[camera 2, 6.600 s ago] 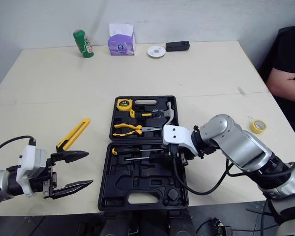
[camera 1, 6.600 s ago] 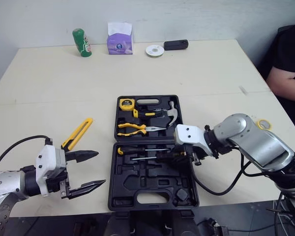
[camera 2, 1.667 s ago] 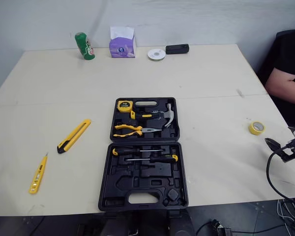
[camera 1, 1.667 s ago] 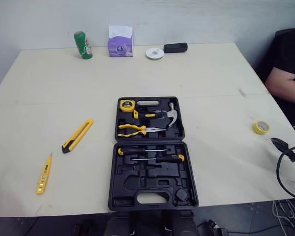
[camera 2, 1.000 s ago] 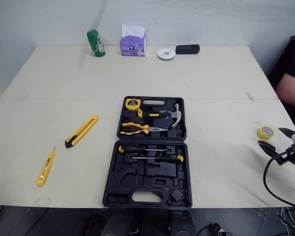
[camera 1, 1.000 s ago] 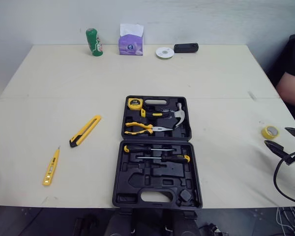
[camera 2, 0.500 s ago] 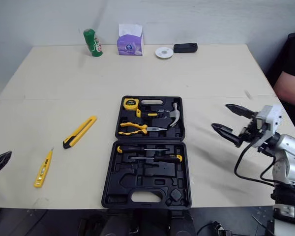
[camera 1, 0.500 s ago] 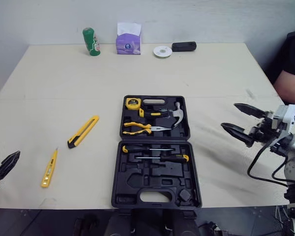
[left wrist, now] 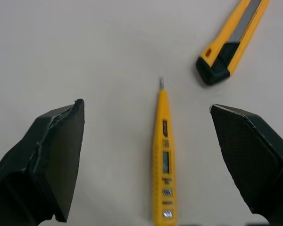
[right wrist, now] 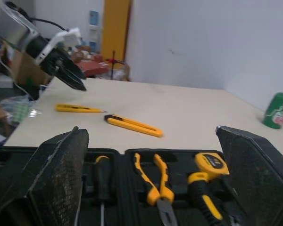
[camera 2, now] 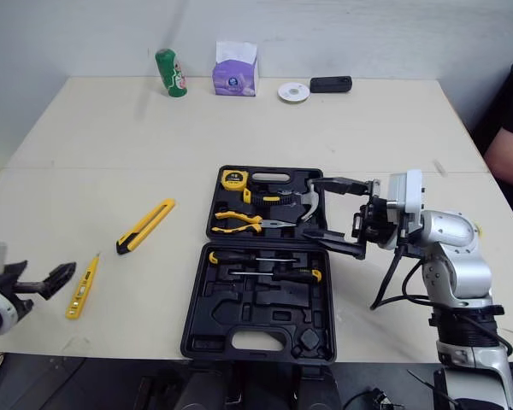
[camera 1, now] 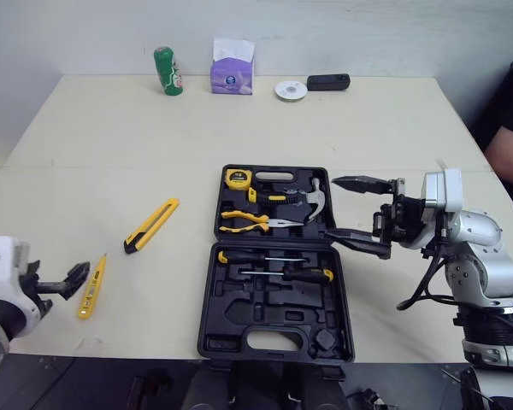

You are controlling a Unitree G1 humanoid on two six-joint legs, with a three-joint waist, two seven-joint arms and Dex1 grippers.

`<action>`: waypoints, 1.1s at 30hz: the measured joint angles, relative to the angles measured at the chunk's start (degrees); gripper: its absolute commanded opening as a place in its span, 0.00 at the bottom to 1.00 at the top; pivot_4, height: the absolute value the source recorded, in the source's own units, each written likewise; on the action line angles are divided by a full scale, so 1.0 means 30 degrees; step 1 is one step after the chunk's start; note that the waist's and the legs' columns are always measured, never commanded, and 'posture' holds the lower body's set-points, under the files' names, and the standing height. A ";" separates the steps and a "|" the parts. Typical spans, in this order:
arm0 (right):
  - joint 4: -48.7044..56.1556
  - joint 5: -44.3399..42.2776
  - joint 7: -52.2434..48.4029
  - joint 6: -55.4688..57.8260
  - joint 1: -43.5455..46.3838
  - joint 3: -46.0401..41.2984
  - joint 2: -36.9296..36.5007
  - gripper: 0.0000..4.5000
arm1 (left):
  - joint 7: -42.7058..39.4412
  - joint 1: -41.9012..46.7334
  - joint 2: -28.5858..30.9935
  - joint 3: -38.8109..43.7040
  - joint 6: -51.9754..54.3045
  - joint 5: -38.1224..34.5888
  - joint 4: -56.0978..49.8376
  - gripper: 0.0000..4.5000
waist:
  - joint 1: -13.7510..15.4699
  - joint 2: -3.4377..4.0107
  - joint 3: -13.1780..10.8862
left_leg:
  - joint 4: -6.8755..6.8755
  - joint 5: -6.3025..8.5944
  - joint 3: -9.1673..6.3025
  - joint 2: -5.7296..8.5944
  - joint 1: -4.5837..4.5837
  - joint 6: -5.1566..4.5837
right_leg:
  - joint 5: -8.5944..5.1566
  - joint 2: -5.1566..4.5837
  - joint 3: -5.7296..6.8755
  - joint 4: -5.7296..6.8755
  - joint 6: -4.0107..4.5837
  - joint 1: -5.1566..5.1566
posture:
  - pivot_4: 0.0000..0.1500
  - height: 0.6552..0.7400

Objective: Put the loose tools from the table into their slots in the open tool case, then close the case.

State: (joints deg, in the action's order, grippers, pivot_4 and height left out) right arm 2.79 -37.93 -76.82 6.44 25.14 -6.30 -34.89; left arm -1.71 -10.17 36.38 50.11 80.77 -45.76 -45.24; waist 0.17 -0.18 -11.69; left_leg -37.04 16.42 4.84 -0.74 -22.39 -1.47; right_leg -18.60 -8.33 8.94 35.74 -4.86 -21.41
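The black tool case (camera 1: 321, 318) lies open mid-table, with a tape measure (camera 1: 237, 178), pliers (camera 1: 248, 224), hammer (camera 1: 312, 198) and screwdrivers (camera 1: 278, 265) in their slots. A yellow tester pen (camera 1: 91, 286) and a yellow utility knife (camera 1: 151, 225) lie loose to its left. My left gripper (camera 1: 68, 282) hangs open just short of the pen; in the left wrist view the tester pen (left wrist: 163, 155) lies between the fingers (left wrist: 54, 155), untouched. My right gripper (camera 1: 332, 207) stands open and empty over the case's right edge, beside the hammer.
A green can (camera 1: 166, 70), a tissue box (camera 1: 232, 67), a white disc (camera 1: 291, 90) and a small black object (camera 1: 328, 82) line the table's far edge. A person's dark sleeve (camera 1: 511, 128) shows at the right. Bare tabletop surrounds the loose tools.
The right gripper swung left from the table's right side to the case's edge. The left gripper came further in towards the tester pen. The camera shifted a little.
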 measured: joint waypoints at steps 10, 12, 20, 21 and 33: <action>0.1326 -0.0686 -0.2200 0.0163 0.0106 0.1149 0.0542 0.99 | 0.1801 0.1408 -0.1737 -0.2217 0.3928 0.1415 -0.0383 1.00 | -0.0015 -0.0044 0.0012 | -0.0003 0.0013 0.0034 -0.0033 0.0009 0.0044 | -0.0002 0.0056 -0.0048 0.0014 0.0005 -0.0026 | 1.00 1.00; 0.1407 -0.0686 -0.2182 0.0325 0.0105 0.1224 0.0550 0.99 | 0.1807 0.1139 -0.1476 -0.2459 0.3930 0.1932 -0.0282 1.00 | -0.0001 -0.0044 0.0012 | -0.0006 0.0017 0.0044 -0.0037 0.0012 0.0048 | -0.0003 0.0058 -0.0060 0.0015 0.0007 -0.0031 | 1.00 1.00; 0.1684 -0.0334 -0.1571 0.0328 -0.0078 0.1252 0.0563 0.99 | 0.0952 0.1555 -0.1936 -0.2799 0.3823 0.3385 0.0442 1.00 | 0.0256 -0.0035 0.0019 | -0.0005 0.0079 0.0097 -0.0037 0.0050 0.0147 | -0.0002 0.0050 -0.0117 0.0034 0.0009 -0.0037 | 1.00 1.00; 0.1668 -0.0151 -0.1520 0.0249 -0.0230 0.1249 0.0560 0.99 | 0.0761 0.1559 -0.1946 -0.2870 0.3668 0.3508 0.0521 1.00 | 0.0333 -0.0036 0.0019 | -0.0004 0.0079 0.0098 -0.0040 0.0052 0.0148 | -0.0002 0.0054 -0.0120 0.0033 0.0009 -0.0038 | 1.00 1.00; 0.1032 0.0684 -0.1776 -0.1276 -0.1012 0.1216 0.0548 1.00 | -0.1374 0.1855 -0.1405 -0.3479 0.2539 0.4548 0.2091 0.53 | 0.0423 -0.0023 0.0026 | -0.0003 0.0084 0.0135 -0.0046 0.0083 0.0145 | -0.0001 0.0057 -0.0169 0.0053 0.0011 -0.0044 | 1.00 1.00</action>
State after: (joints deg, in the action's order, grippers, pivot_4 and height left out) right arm 5.89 -35.88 -82.15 2.61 22.10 -2.65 -33.25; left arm -5.83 -4.61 32.17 39.67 88.39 -32.11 -38.97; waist 1.44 -0.25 -11.61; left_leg -37.05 16.67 5.25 -0.88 -22.14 -1.04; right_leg -18.60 -8.16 8.43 35.90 -4.83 -21.54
